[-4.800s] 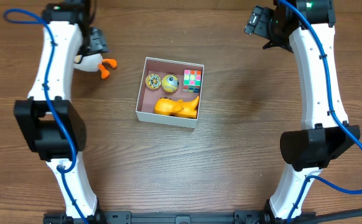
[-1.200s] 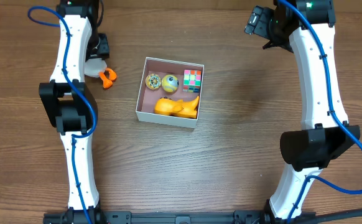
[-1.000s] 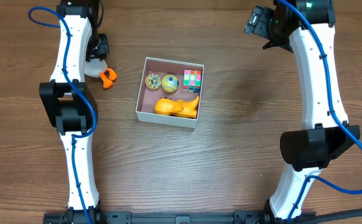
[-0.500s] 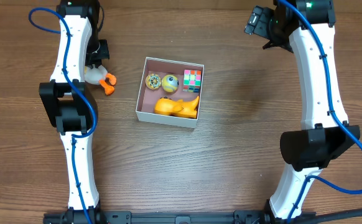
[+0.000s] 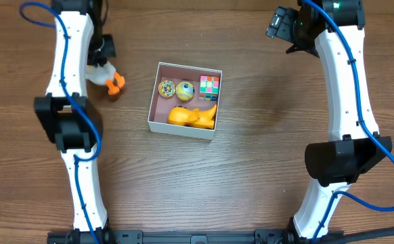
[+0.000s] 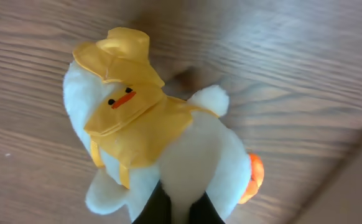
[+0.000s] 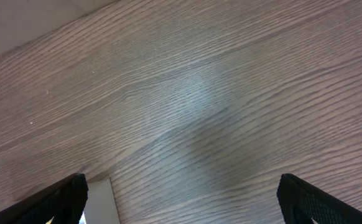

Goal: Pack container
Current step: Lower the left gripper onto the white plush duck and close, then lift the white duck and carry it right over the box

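The left wrist view shows the left pincer [image 6: 180, 210] clamped on the white body of a duck plush [image 6: 150, 124] in yellow hat and coat, detail too small to read overhead. Overhead shows the whole container [image 5: 177, 127] on the bench [image 5: 251, 176], near, beyond the duck from that pincer, holding a yellow toy [image 5: 191, 116] and a colour cube [image 5: 209, 87]. The right pincer [image 7: 184, 199] gapes wide, well apart from it.

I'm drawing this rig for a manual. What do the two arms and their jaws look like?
Both the left arm and the right arm have slim white shells, bulky black joint housings and a blue cable looping alongside. A small green light shows atop the right arm. The jaws are black in the wrist views. No lettering is readable.
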### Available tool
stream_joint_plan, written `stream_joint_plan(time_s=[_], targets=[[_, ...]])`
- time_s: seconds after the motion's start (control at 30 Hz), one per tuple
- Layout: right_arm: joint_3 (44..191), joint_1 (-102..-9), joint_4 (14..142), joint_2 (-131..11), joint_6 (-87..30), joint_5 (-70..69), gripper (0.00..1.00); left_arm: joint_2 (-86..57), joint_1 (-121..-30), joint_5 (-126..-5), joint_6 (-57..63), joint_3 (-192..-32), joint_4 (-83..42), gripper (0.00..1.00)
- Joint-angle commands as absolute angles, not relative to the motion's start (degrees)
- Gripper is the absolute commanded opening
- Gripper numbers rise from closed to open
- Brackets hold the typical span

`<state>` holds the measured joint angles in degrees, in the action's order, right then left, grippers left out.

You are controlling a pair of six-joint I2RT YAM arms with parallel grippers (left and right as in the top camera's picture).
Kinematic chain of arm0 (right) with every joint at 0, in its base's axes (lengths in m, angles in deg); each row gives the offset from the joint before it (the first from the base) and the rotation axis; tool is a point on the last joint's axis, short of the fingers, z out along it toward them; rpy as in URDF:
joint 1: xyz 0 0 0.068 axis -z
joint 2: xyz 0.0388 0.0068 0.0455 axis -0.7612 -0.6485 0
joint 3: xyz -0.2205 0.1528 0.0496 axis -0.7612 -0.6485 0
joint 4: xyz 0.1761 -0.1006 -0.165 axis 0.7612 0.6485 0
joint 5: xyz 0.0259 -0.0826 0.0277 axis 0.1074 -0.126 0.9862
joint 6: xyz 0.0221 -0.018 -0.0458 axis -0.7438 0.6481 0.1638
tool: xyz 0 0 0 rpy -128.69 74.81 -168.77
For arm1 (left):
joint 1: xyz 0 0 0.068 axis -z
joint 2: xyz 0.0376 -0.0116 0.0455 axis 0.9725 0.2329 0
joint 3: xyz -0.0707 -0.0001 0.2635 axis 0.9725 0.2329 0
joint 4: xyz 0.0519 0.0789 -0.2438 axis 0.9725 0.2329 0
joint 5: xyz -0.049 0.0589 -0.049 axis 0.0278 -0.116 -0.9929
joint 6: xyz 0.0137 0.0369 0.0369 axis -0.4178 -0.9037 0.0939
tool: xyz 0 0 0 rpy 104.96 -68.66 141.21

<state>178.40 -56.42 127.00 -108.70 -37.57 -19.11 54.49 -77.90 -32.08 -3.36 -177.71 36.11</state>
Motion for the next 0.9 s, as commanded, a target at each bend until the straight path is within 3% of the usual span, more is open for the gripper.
stream_joint_plan(time_s=[0.0,0.3,0.77,0.87], targets=[[179.12,-56.58,126.76,-108.22,-38.08,-19.44,1.00,45.12,-77.46,-34.51,-5.41,-178.59,36.07,0.04],[179.12,-56.58,126.76,-108.22,-38.08,-19.44,1.00,36.44,-73.26,-44.10,-13.56,-178.59,37.88,0.04],[179.12,-56.58,126.78,-108.22,-38.08,-19.44,1.00,36.04,-59.80,-48.71,-26.83,-178.57,40.03,0.04],[179.12,-56.58,126.76,-108.22,-38.08,-19.44,1.00,36.04,-58.18,-50.09,-20.80,-178.57,38.47,0.04]])
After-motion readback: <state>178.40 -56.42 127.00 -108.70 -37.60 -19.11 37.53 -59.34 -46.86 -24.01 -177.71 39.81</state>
